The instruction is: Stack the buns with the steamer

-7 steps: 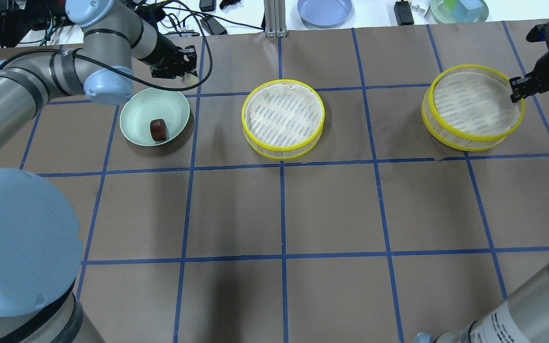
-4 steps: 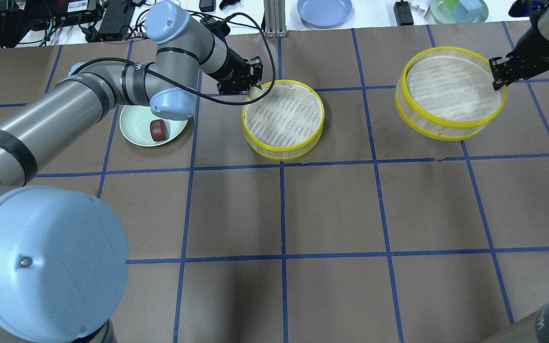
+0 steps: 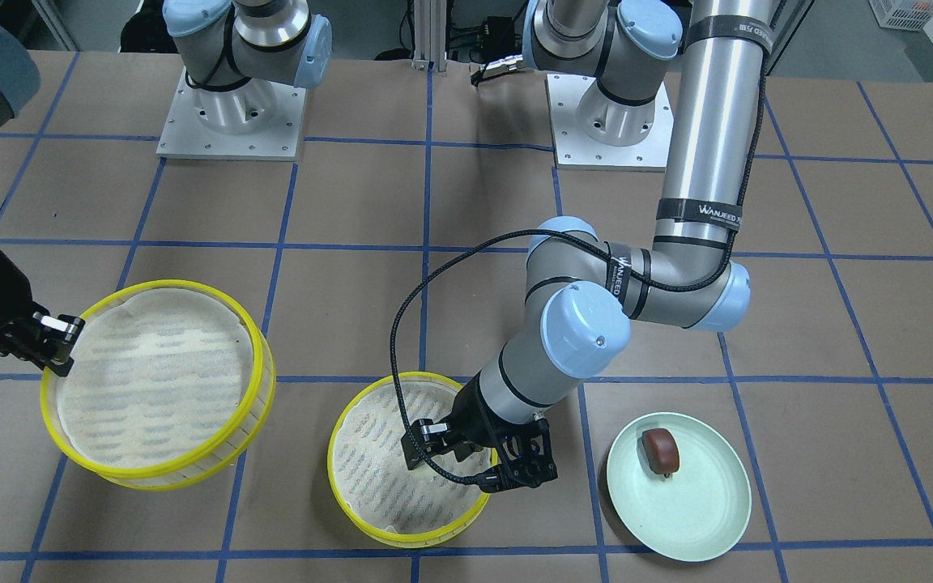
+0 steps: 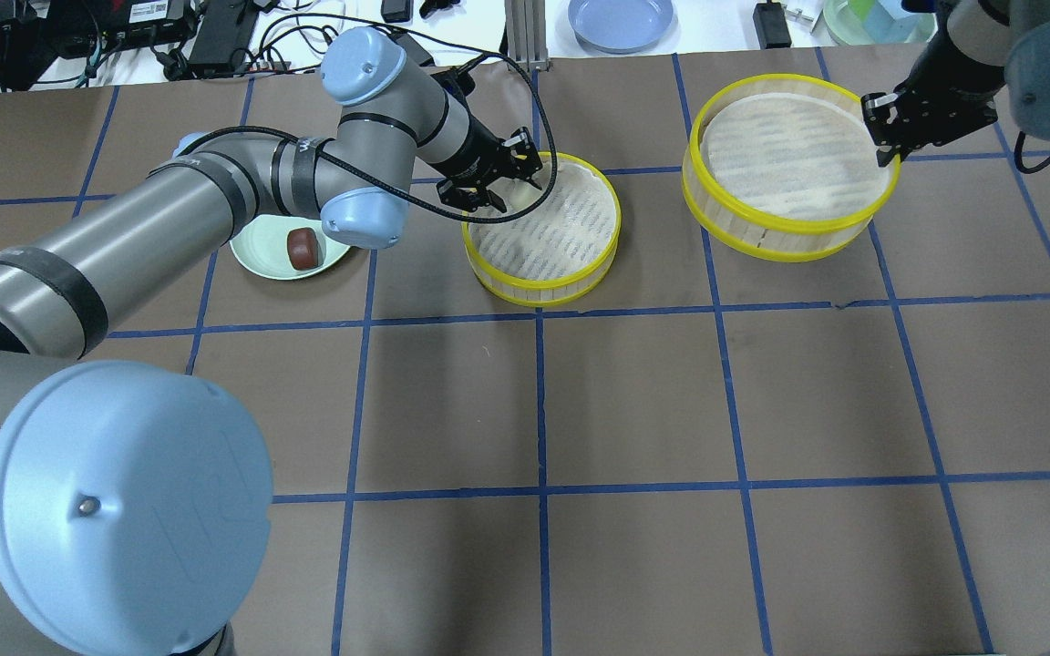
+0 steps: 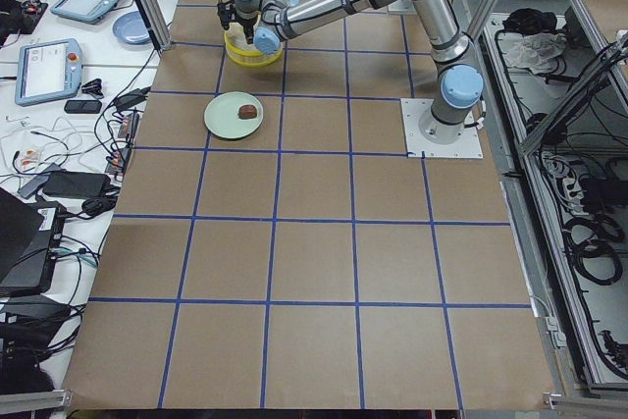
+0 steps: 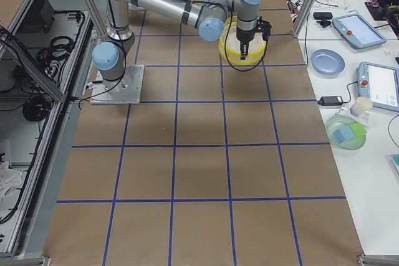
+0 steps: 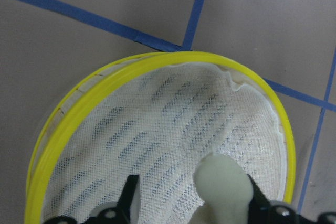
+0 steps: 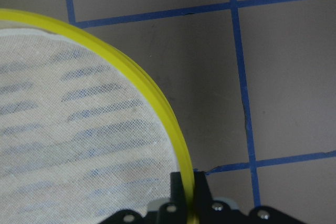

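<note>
1. The left gripper [image 4: 516,169] hangs over the far left edge of the centre steamer [image 4: 539,293], in the upper middle of the overhead view, and its jaws stand apart
2. In the left wrist view the cream-white bun [image 7: 223,184] sits at the bottom centre, over the steamer's white cloth liner [image 7: 157,124]. It lies against the finger on the frame's right, with a clear gap to the finger [image 7: 130,198] on the frame's left (whether the bun rests on the cloth I cannot tell)
3. The dark reddish-brown bun [image 4: 303,248] lies on the pale green plate [image 4: 256,260], just left of the centre steamer in the overhead view and partly under the left arm's elbow
4. The right gripper [image 4: 883,141] is clamped on the yellow rim of the second steamer [image 4: 780,239], in the upper right of the overhead view. The right wrist view shows the rim pinched between its two fingers at the bottom centre
5. That second steamer sits tilted, and in the front-facing view, at middle left, it throws a shadow on the table [image 3: 839,324] below it, so it looks raised off the brown surface
6. The two steamers are well apart, with a blue tape line [image 4: 712,273] running between them
</note>
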You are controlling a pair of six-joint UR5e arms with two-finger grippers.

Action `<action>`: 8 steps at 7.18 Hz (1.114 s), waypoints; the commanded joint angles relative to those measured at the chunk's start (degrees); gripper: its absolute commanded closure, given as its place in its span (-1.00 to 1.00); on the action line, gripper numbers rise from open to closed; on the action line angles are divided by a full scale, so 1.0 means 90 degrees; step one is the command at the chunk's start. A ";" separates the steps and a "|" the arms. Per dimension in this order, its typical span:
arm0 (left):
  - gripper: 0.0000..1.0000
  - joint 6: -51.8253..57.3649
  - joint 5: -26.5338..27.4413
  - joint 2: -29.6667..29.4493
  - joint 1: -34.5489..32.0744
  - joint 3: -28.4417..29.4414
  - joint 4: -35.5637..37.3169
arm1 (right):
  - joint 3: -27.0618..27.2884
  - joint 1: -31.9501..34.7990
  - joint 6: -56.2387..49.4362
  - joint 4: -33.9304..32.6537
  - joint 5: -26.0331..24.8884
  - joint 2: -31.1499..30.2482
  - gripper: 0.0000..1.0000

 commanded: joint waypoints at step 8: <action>-1.00 0.3373 0.2624 0.0659 0.1730 -0.0102 -0.1749 | -0.0019 0.2246 0.3036 -0.1713 -0.0189 0.0928 1.00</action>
